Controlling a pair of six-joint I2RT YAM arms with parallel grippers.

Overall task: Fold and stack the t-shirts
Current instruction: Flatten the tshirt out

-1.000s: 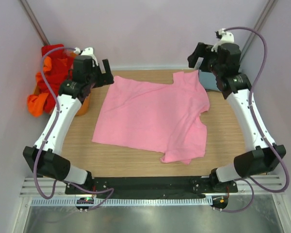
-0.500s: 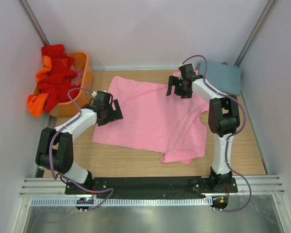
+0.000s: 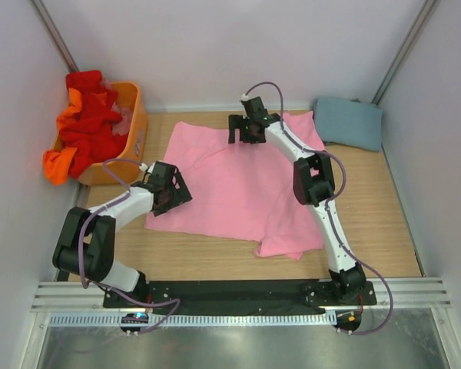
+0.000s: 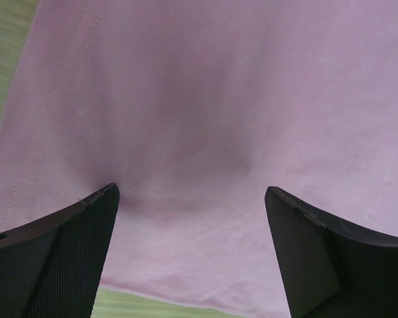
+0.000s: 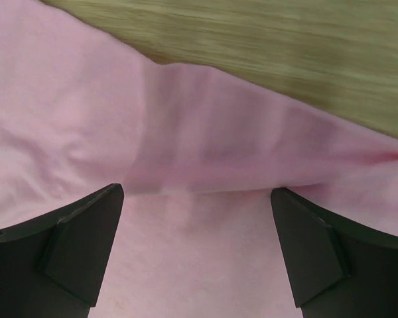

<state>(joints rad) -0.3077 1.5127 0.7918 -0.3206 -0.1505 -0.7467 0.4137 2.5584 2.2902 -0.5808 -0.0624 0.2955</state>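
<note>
A light pink t-shirt (image 3: pixel 238 184) lies spread flat on the wooden table. My left gripper (image 3: pixel 171 191) is open and low over the shirt's left edge; its wrist view shows pink cloth (image 4: pixel 199 119) between the spread fingers (image 4: pixel 66 252). My right gripper (image 3: pixel 244 128) is open over the shirt's far edge; its wrist view shows a raised fold of pink cloth (image 5: pixel 205 159) ahead of the fingers (image 5: pixel 318 258). A folded grey-blue t-shirt (image 3: pixel 349 123) lies at the far right. Red and orange t-shirts (image 3: pixel 84 123) are heaped in the basket.
An orange plastic basket (image 3: pixel 137 127) stands at the far left corner, with cloth hanging over its left side. Bare wooden table (image 3: pixel 369 215) shows right of the pink shirt and along the near edge. Grey walls close in the table on three sides.
Both arms came down from raised poses to the pink shirt. The left gripper moved to its left edge; the right gripper moved left along its far edge. The grey-blue shirt is now uncovered.
</note>
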